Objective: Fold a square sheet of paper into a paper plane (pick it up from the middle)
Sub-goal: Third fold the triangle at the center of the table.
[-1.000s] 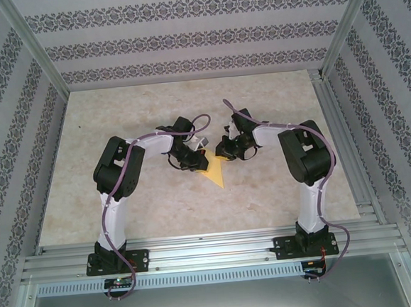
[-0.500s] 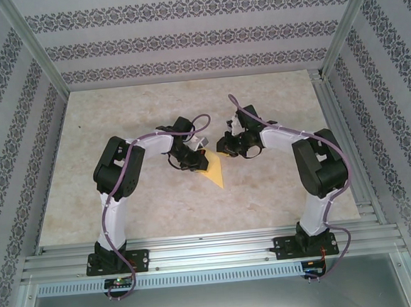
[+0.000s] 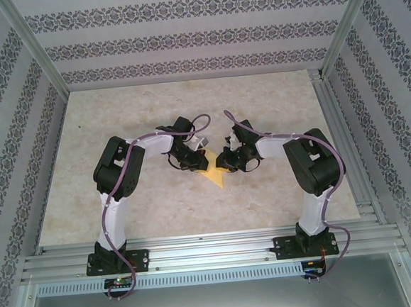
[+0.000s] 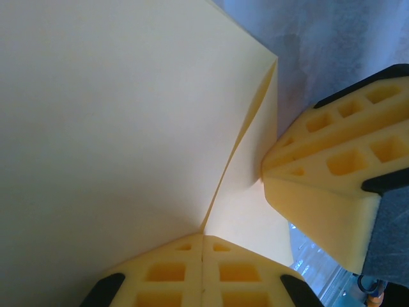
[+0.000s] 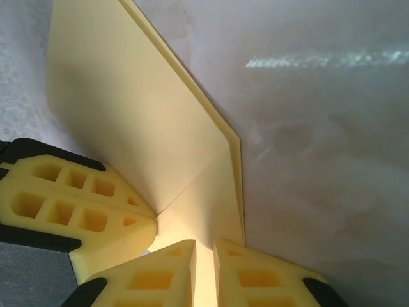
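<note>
Pale-yellow sheet of paper (image 3: 214, 170), part-folded, lies mid-counter (image 3: 117, 118) in the top view as a narrow wedge. Its long axis runs far to near and its sharp tip points toward the arm bases, slanted slightly right. The left gripper (image 3: 192, 162) meets its left edge and the right gripper (image 3: 227, 162) its right edge.

The left wrist view shows what the overhead cannot. The left gripper (image 4: 202, 275) is clenched on the paper (image 4: 115, 128) where a crease meets its pads, and the right gripper (image 4: 268, 171) touches the folded flap.

In the right wrist view, the right gripper (image 5: 204, 256) has a slim gap between its pads, and the paper (image 5: 147, 128) runs into it. Whether they pinch it cannot be told. A layered folded edge slants across the counter (image 5: 319, 128).
</note>
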You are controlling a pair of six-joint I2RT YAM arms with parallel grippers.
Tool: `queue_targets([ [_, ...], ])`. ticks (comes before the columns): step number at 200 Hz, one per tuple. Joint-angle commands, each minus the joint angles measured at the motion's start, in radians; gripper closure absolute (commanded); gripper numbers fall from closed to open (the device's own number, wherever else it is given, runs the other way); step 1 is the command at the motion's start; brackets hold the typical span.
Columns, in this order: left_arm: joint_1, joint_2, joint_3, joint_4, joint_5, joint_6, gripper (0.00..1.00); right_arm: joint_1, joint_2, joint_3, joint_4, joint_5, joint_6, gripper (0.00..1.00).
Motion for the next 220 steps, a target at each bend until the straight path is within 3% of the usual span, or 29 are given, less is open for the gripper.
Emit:
queue_targets([
  [1,0.002,0.052,-0.035,-0.027,-0.098,0.015,0.99,0.015,-0.059,-0.022,-0.021,0.013,-0.009,0.83],
  [43,0.002,0.052,-0.031,-0.029,-0.098,0.014,0.99,0.057,-0.129,-0.093,0.056,-0.019,0.052,0.82],
  [107,0.003,0.051,-0.035,-0.031,-0.100,0.018,0.99,0.068,-0.081,-0.222,0.144,0.020,0.085,0.83],
  [166,0.003,0.047,-0.038,-0.035,-0.103,0.018,0.99,0.083,-0.236,-0.240,0.122,-0.010,0.100,0.83],
  [220,0.001,0.043,-0.031,-0.039,-0.102,0.018,0.99,0.105,-0.143,-0.283,0.153,0.011,0.099,0.83],
])
